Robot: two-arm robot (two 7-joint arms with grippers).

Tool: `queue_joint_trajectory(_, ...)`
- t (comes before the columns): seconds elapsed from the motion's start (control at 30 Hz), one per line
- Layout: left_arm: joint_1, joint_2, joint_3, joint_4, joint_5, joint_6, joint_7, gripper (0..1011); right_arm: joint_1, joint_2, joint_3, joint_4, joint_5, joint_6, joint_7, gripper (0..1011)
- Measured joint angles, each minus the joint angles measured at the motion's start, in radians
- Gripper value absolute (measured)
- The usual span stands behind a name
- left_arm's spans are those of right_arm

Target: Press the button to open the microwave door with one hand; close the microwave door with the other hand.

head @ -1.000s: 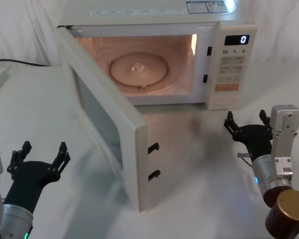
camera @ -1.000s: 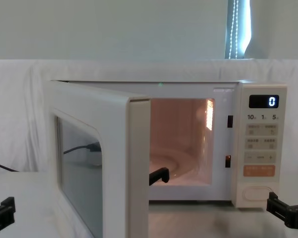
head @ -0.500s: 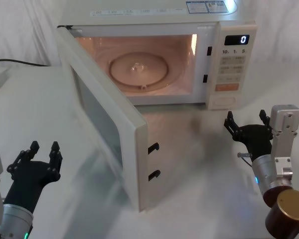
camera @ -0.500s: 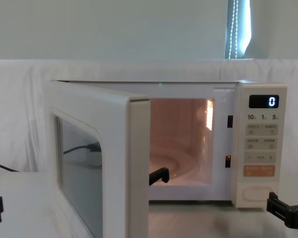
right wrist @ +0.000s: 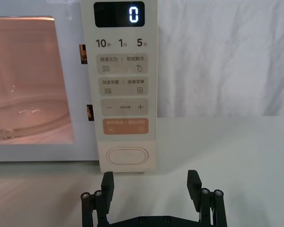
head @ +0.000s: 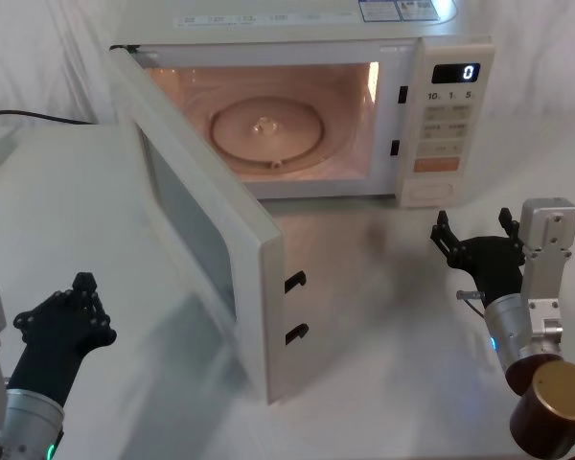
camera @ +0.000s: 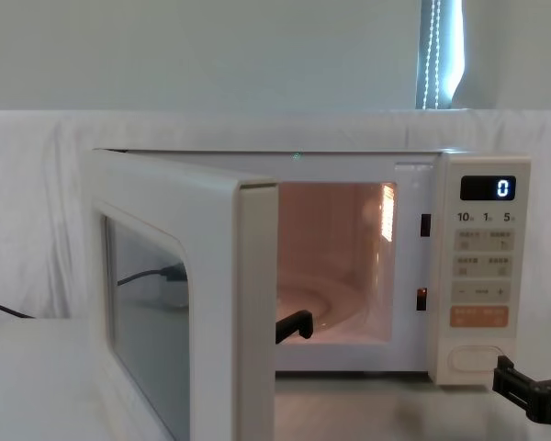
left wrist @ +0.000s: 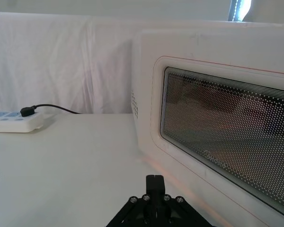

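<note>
The microwave door [head: 206, 240] stands swung wide open toward the front left, its dark window [left wrist: 227, 142] close before my left wrist. My left gripper [head: 84, 286] sits low at the front left, outside the open door and apart from it, fingers shut on nothing. The cream oval button [right wrist: 127, 156] lies at the bottom of the control panel [head: 444, 125], under the orange key. My right gripper [head: 472, 228] hovers open just in front of the button [head: 427, 195], not touching it. The lit cavity shows a glass turntable [head: 266, 132].
The table top is white. A power strip [left wrist: 14, 123] with a black cable [head: 29, 119] lies at the far left. Two latch hooks [head: 295, 309] stick out of the door's free edge. A white curtain hangs behind.
My left gripper's fingers have closed from wide open to shut, and it has dropped out of the chest view. The right gripper and the door have not moved.
</note>
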Motion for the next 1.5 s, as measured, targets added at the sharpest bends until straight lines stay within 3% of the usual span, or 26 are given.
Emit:
queue_joint_trajectory(0.33,0.000,0.000,0.000,0.000,0.000,0.000,0.000,0,0.000,0.000,0.000,0.000,0.000,0.000,0.000,1002)
queue_joint_trajectory(0.5,-0.009,-0.006,-0.001,-0.010,0.025,-0.001,-0.005,0,0.000,0.000,0.000,0.000,0.000,0.000,0.000,1002)
queue_joint_trajectory(1.0,-0.087,-0.033,0.010,-0.043,0.071,0.018,-0.058,0,0.000,0.000,0.000,0.000,0.000,0.000,0.000,1002)
queue_joint_trajectory(1.5,-0.176,-0.089,0.045,-0.041,0.099,0.035,-0.089,0,0.000,0.000,0.000,0.000,0.000,0.000,0.000,1002)
